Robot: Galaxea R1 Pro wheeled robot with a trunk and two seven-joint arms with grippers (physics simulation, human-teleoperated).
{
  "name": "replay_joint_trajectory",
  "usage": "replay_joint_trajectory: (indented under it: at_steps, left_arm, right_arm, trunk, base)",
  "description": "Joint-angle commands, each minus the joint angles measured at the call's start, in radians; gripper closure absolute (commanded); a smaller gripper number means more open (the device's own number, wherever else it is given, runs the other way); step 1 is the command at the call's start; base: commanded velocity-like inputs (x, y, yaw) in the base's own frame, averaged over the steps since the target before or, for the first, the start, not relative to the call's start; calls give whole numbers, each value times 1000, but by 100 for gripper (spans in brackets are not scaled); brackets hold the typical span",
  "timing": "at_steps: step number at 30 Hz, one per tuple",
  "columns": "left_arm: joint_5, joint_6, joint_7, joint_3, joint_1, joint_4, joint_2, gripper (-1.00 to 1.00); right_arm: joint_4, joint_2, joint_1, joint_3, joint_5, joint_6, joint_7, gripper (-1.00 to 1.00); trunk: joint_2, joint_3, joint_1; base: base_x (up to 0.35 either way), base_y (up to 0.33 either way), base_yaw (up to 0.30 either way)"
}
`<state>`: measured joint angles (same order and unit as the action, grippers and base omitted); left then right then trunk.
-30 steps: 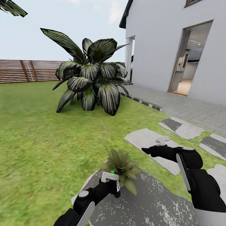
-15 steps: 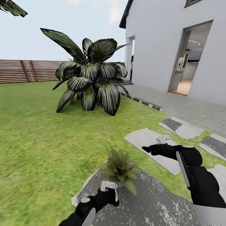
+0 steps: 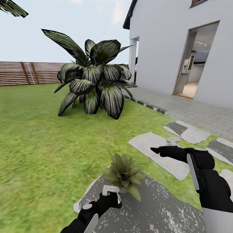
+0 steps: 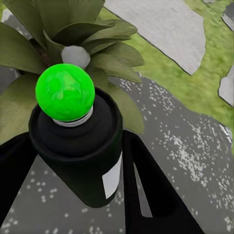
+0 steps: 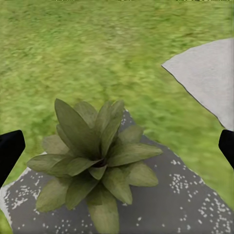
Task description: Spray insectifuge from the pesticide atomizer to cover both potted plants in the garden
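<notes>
The left claw (image 4: 83, 161) is clamped on one spray bottle (image 4: 80, 146): in the left wrist view its two black fingers (image 4: 156, 195) press against the dark body from either side, and the bright green ball cap sits on top, with a white label patch on the flank. In the head view this claw (image 3: 110, 197) sits at about 6 o'clock, low in the scene, just short of the plant, with only its pale top bracket plain to see (the bottle itself is too hidden there to make out).

The right claw (image 3: 155, 150) hangs at about 4 o'clock in the head view, over a pale slab. In the right wrist view its two dark fingertips (image 5: 10, 151) sit at opposite edges of the frame, so it is spread wide and holds nothing.

One potted plant (image 3: 123, 170) is in sight, a small rosette of broad pointed leaves; a little pale puff of spray hangs before the leaves in the left wrist view. It stands on a dark speckled stone slab (image 3: 161, 207), near that slab's far edge.

Further out there are several pale stepping slabs (image 3: 145, 144) toward 3 o'clock, one large dark-leaved bush (image 3: 94, 81) on the lawn (image 3: 42, 136) at 12 o'clock, a brown slat fence (image 3: 29, 72) at 10 o'clock, and a white house (image 3: 168, 48) with one open doorway (image 3: 195, 61) at 2 o'clock.
</notes>
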<state>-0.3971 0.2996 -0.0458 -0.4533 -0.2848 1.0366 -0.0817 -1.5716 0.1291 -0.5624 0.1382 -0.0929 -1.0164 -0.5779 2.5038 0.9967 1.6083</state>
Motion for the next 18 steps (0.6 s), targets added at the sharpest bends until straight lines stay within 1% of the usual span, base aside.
replay_joint_trajectory:
  at_steps: [1,5,8,12,15,18]
  left_arm:
    - [-6,6,-1,1,-1,1,0,100]
    - [-8,11,-2,1,-10,0,0,100]
    - [-13,13,-3,3,-17,-18,-1,100]
    - [-39,10,-2,2,-19,-28,0,100]
    - [-48,8,-1,1,-20,-30,-1,100]
    - [-48,5,0,0,-20,-31,-3,100]
  right_arm:
    - [-2,0,-1,1,-10,-3,-10,-100]
    - [-7,0,0,-1,-10,-3,-10,-100]
    - [-10,0,1,-1,-11,-3,-10,-100]
    - [-11,0,2,-2,-11,-3,-10,-100]
    - [-11,0,2,-2,-11,-3,-10,-100]
    - [-11,0,2,-4,-11,-2,-10,-100]
  trunk:
    - [0,1,0]
    - [0,1,0]
    - [0,1,0]
    - [0,1,0]
    - [0,1,0]
    - [0,1,0]
  base:
    - [0,0,0]
    - [0,0,0]
    - [0,0,0]
    - [0,0,0]
    - [0,-6,0]
    - [0,-184,0]
